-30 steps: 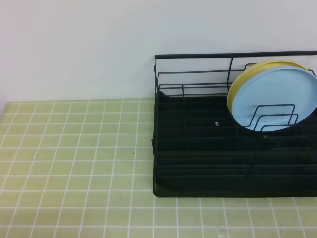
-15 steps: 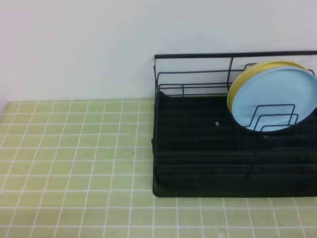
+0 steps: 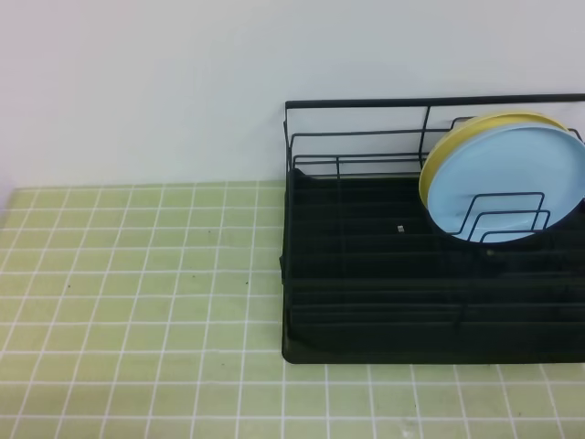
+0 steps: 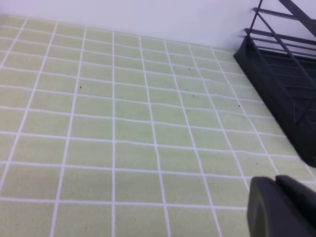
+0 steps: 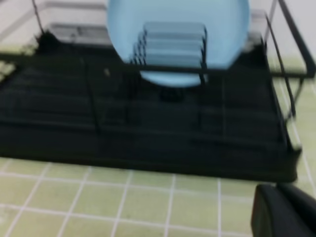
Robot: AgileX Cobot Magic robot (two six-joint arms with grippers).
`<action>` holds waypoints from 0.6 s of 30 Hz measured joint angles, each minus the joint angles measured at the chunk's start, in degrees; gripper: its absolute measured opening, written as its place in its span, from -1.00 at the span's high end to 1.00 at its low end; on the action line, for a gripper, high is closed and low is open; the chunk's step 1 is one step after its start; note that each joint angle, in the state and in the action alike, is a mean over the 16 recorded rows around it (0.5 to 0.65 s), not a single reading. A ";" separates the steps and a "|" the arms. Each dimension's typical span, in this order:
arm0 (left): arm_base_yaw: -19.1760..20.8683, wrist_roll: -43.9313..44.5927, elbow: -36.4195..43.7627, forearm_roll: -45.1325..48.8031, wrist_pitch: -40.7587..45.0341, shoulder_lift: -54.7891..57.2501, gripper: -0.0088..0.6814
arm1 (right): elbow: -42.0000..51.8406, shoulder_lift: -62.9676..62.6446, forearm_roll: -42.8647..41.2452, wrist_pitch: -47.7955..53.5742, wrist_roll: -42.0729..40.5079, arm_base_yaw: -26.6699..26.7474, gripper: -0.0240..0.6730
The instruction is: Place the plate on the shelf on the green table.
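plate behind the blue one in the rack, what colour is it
Yellow. The rear plate shows its rim behind the light blue plate, clearest in the exterior high view.

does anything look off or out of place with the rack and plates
Nothing stands out. The blue plate stands on edge in the rack behind the wire dividers, with the yellow plate right behind it. The rack sits flat on the green table.

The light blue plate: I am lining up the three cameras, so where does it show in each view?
Exterior high: the light blue plate stands on edge at right, in the black rack, in front of the yellow plate.
Left wrist: not in it; only the rack's corner at upper right.
Right wrist: top centre, behind the wire dividers.
Shared landmark: the black rack.
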 joint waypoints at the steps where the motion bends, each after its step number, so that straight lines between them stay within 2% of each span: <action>1: 0.00 0.00 0.00 0.00 0.00 0.00 0.98 | 0.00 0.00 -1.13 0.36 0.95 -0.38 0.94; 8: 0.00 0.00 0.00 0.00 0.00 0.00 0.98 | 0.00 0.00 -3.27 2.36 2.95 -2.47 0.94; 18: 0.00 0.00 0.00 0.00 0.00 0.00 0.98 | 0.00 0.00 -3.38 2.45 3.37 -2.82 0.94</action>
